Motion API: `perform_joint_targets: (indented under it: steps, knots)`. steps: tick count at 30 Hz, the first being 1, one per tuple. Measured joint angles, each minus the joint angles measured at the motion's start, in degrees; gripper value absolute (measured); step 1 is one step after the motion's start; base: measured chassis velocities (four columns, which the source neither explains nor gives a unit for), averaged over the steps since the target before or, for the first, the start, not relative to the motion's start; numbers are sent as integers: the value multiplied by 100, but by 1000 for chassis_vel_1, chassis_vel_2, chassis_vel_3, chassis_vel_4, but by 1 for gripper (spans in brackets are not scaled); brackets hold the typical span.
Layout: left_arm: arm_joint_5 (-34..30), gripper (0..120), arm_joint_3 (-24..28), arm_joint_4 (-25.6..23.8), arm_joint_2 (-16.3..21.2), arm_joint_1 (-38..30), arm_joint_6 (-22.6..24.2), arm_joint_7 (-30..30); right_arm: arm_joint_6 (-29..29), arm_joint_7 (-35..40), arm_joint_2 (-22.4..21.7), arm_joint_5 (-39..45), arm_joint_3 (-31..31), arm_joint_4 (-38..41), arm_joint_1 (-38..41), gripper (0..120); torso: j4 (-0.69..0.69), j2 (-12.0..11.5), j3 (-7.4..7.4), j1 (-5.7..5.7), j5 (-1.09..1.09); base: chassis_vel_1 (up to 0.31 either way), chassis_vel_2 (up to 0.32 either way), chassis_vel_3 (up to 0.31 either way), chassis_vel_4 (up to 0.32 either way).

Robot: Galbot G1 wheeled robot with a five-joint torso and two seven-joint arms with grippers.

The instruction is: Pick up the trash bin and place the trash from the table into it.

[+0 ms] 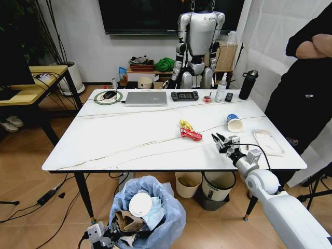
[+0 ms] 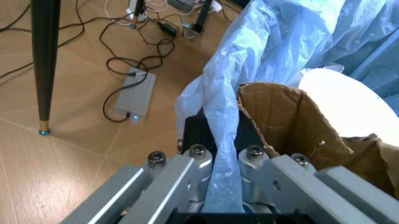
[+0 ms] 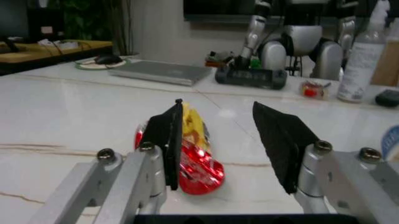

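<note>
Clearly light and crinkly, the red wrapper [image 3: 201,168] lies mid-frame on the counter [image 1: 129,140]; right gripper [image 3: 232,140] gapes in front of it. Left gripper [image 2: 221,161] pinches the trash bin [image 1: 166,207] liner, lower centre.

The white marble table [image 1: 129,140] carries red and yellow wrappers [image 1: 189,132], a paper cup [image 1: 234,123] and a laptop [image 1: 146,98].
</note>
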Motion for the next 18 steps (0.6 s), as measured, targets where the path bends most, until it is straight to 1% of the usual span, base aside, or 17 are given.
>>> perform_joint_targets:
  steps: [1,2,3,6,7,8,9,11,15,18]
  knots:
    - [2,0,-5,-17,0,10,0,0,-38,36,-36,-28,-112,152,46,48,0,0,0,0,0,0,0,0,0]
    - [2,0,-5,-17,0,10,0,0,-38,36,-36,-28,-112,152,46,48,0,0,0,0,0,0,0,0,0]
    - [4,0,-11,-23,0,17,0,0,-110,46,-61,-79,-204,249,97,53,0,0,0,0,1,0,0,0,0]
    - [12,0,-23,-26,0,30,0,0,-320,78,-105,-189,-378,420,207,62,0,0,0,0,1,0,0,0,0]
    - [17,0,-26,-33,0,39,0,0,-492,101,-123,-246,-511,501,302,70,1,0,0,0,-2,0,0,0,0]
    - [19,0,-27,-38,0,41,0,-1,-584,133,-123,-303,-591,518,360,73,1,0,0,0,-1,0,0,0,0]
    - [19,0,-27,-38,0,41,0,-1,-584,133,-123,-303,-591,518,360,73,1,0,0,0,-1,0,0,0,0]
    - [24,0,-29,-55,0,40,0,-1,-904,373,-115,-707,-880,491,596,83,1,0,0,0,1,0,0,0,0]
    - [31,0,-34,-65,0,9,0,-2,-1260,519,-51,-1279,-1192,254,955,98,0,0,0,0,0,0,0,0,0]
    - [34,0,-32,-66,0,-4,3,-2,-1368,540,1,-1470,-1295,117,1106,100,0,0,0,0,1,0,0,0,0]
